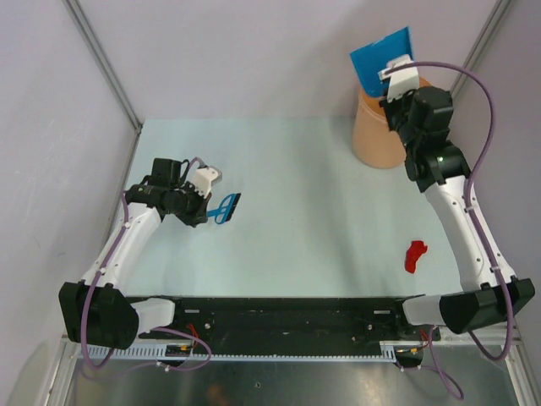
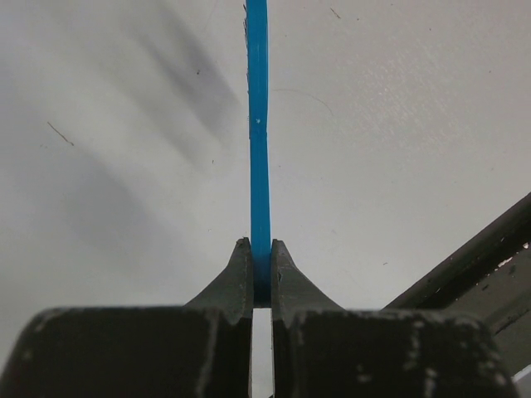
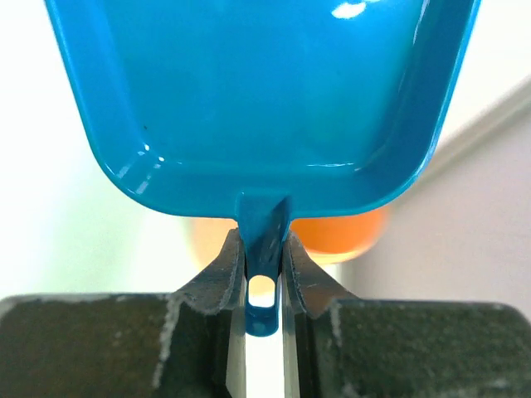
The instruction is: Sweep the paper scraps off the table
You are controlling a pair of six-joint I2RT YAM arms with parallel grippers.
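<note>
From above, a red crumpled paper scrap (image 1: 415,255) lies on the pale mint-green surface (image 1: 296,228), its long axis near-to-far. It is well apart from the left tool (image 1: 211,208), clamping a thin blue plastic brush (image 1: 226,207), and the right tool (image 1: 394,76), gripping a blue plastic dustpan (image 1: 380,55) over a tan round bin (image 1: 376,139). Left wrist: brush edge-on, head cut off. Right wrist: bin blurred behind the dustpan.

Bright even light, soft shadows, blurred close-ups

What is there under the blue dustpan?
The orange bin stands below the dustpan, which the right gripper holds. The bin's inside is covered, so its contents cannot be seen.
</note>
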